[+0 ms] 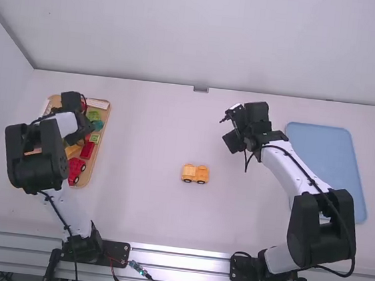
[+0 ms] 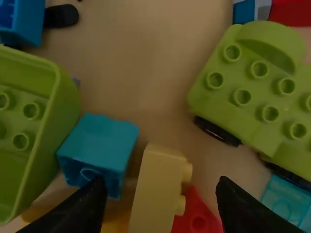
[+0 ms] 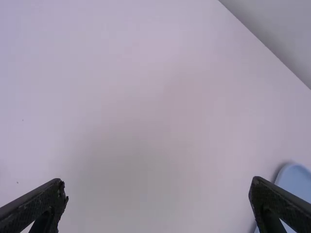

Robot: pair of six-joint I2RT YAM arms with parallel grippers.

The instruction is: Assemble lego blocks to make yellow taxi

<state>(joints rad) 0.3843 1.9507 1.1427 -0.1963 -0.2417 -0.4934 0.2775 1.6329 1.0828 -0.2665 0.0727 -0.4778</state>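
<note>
2 pairs of jaws stand released. Centre the left pair over the pale yellow block [image 2: 156, 194], then close squarely, avoiding the teal block [image 2: 101, 141].

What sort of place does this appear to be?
Probably a robot workcell or lab: two arms mounted at a white table, a box of toy blocks on the left, and a pale blue tray on the right.
</note>
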